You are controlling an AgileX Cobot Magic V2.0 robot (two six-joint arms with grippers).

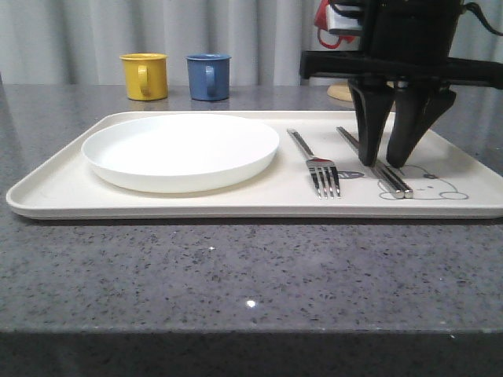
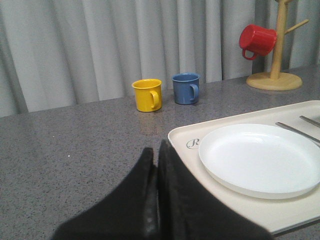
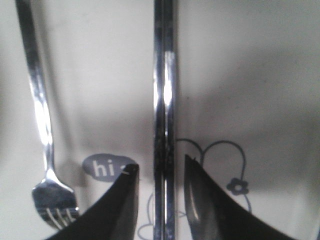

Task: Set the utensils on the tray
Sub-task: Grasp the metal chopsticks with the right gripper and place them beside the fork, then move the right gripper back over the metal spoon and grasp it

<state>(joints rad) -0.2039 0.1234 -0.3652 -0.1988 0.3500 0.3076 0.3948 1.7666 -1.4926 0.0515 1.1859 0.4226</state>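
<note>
- Front view: I am straddling the chopsticks (image 1: 376, 162) with my right gripper (image 1: 386, 163), fingers parted, gripping nothing.
- Chopsticks, fork (image 1: 314, 163) and plate (image 1: 181, 151) are lying on the tray (image 1: 55, 192).
- My left gripper (image 2: 157, 159) is hanging closed, empty, over the counter (image 2: 75, 145).
- I am judging the spoon outstanding.

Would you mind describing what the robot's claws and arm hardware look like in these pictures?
The right claw has two matte black, wedge-shaped fingers tapering to blunt tips, hung from a flat black crossbar under a bulky black housing, with a dark cable looping off at the upper right. From its wrist camera the tips look glossy, with slanted inner faces. The left claw is likewise plain black, smooth and tapered. No markings are visible.
</note>
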